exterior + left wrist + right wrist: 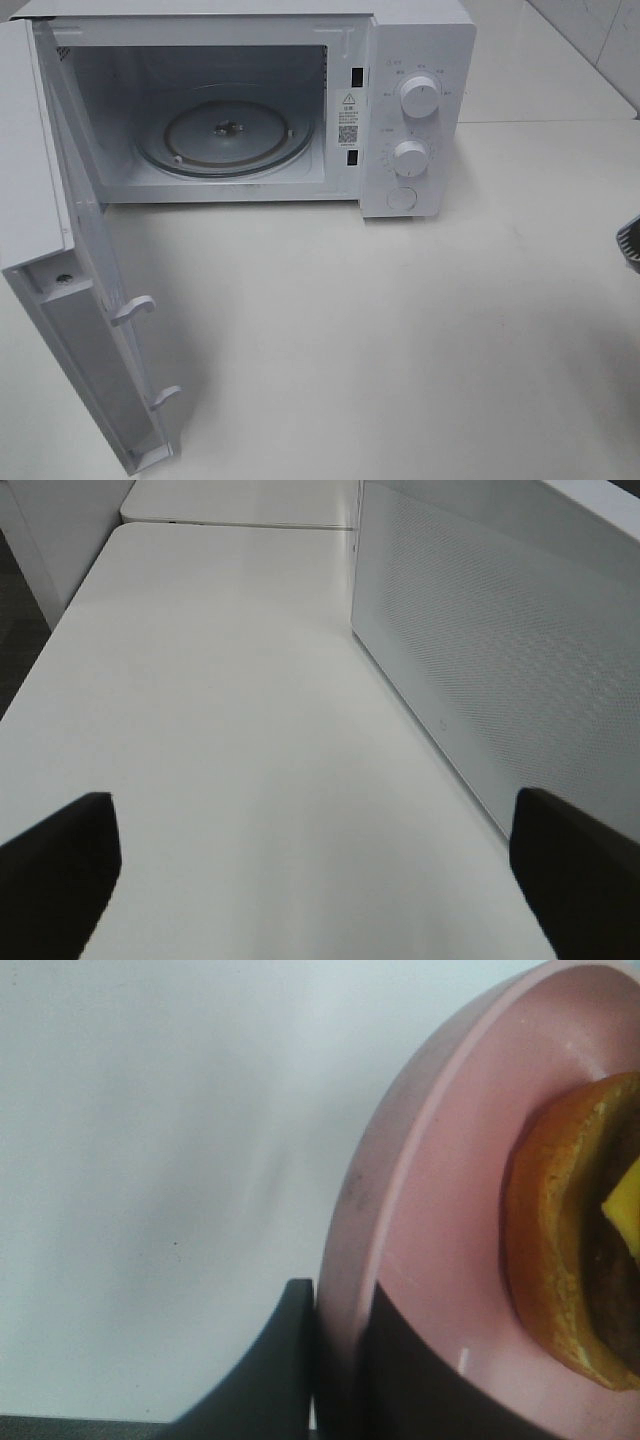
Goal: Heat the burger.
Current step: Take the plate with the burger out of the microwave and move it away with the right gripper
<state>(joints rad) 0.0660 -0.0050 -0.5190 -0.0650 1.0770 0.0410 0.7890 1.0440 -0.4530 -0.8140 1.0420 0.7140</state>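
White microwave oven (420, 110) stood open on the white table (400, 330).
The right gripper (340, 1360) clenched the rim of the round pink plate (430, 1220) carrying the golden-brown burger (560, 1250); the left gripper (320, 880) was spread wide, holding nothing, beside the white door (500, 650).

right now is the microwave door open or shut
Open: the microwave door is swung wide, and the cavity shows only the bare glass turntable.

The burger (560, 1260) sits on the plate (430, 1240); the microwave (400, 60) stands on the table (400, 340)
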